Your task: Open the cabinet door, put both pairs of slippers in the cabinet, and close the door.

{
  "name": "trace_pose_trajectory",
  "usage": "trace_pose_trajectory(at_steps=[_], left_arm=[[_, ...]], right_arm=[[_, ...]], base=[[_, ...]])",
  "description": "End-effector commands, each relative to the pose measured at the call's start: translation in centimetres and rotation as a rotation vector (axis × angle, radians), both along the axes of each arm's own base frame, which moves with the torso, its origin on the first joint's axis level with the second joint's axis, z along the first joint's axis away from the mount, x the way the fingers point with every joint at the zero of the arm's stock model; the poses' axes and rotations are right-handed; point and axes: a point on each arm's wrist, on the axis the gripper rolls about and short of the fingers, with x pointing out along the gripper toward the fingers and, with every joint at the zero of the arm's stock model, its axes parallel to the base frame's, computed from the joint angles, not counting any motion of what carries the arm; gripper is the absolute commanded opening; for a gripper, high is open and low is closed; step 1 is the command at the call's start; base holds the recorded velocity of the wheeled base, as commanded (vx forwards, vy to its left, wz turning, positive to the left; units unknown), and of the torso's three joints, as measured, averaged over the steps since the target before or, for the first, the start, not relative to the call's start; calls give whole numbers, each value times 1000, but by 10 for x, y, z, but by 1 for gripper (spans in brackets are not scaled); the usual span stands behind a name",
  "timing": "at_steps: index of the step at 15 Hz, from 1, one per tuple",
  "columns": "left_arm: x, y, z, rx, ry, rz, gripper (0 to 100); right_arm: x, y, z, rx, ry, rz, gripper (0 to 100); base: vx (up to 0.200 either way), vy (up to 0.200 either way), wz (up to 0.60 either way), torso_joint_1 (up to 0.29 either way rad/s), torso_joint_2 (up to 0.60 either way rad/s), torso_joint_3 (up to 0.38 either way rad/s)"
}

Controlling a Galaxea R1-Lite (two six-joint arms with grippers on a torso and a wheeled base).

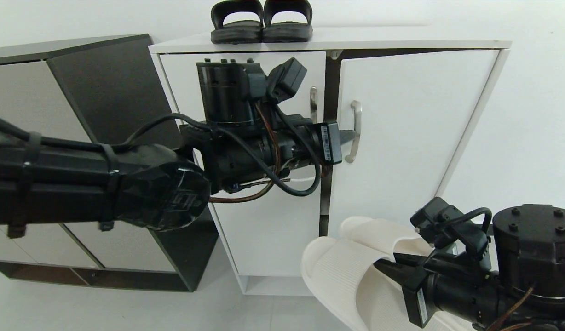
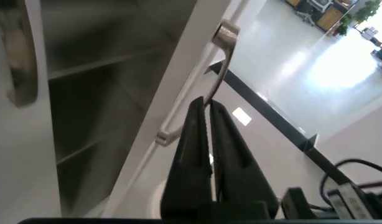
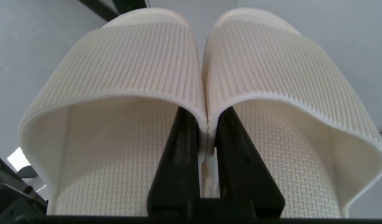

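Cabinet (image 1: pixel 402 43), white with two doors, is seen standing on a pale floor (image 1: pixel 126 312) against a white wall. The right door (image 1: pixel 411 119) is held slightly ajar, so that a dark gap is left between it and the left door (image 1: pixel 264 230). Through this gap, in the left wrist view, shelves (image 2: pixel 97 62) are made out inside.

The left tool (image 1: pixel 349 136) is stretched across the left door to the right door's handle (image 1: pixel 356 110). Its fingers are clamped together on the metal bar of the handle, which is seen pinched between them in the left wrist view (image 2: pixel 206 109).

The black slippers (image 1: pixel 262 20) are set side by side on the cabinet top, near its left end, toes towards the wall.

The white slippers (image 1: pixel 351 271) are held up in front of the lower part of the right door by the right tool (image 1: pixel 383 266). In the right wrist view, the tool (image 3: pixel 205 121) is closed on the two inner sides of the pair (image 3: pixel 135 68), which are pressed together, with the ribbed straps arching to either side.

A dark shelf unit (image 1: pixel 103 82) is placed just beside the cabinet, on its left.
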Motion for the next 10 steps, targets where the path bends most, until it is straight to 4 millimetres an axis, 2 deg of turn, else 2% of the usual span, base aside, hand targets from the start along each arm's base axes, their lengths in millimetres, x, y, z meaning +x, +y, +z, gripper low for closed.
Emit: trace_pose_trajectory(at_steps=[1,3,4,6,7,9,10], left_arm=[[-29,15,13,-26,-28,-20,0],[-45,27,18,-28,-41,-24,0],[-45,30,20,-30,-46,-18,0],[-35,39,20,-32,-48,22,0],[-21,44,17,-26,-40,54,0],[0,42,14,-32,-31,86,0],[4,40,15,-37,-34,89,0]], right_arm=[[-5,1,-1,-1,1,18,0],[-14,2,-4,-8,7,49,0],[-17,2,-4,-9,8,60,0],[-20,3,-4,-10,7,73,0],[-21,4,-4,-9,6,77,0],[-21,4,-4,-11,8,77,0],[-21,4,-4,-11,8,77,0]], base=[[0,0,0,0,0,0],[0,0,0,0,0,0],[0,0,0,0,0,0],[0,0,0,0,0,0],[0,0,0,0,0,0],[0,0,0,0,0,0],[0,0,0,0,0,0]])
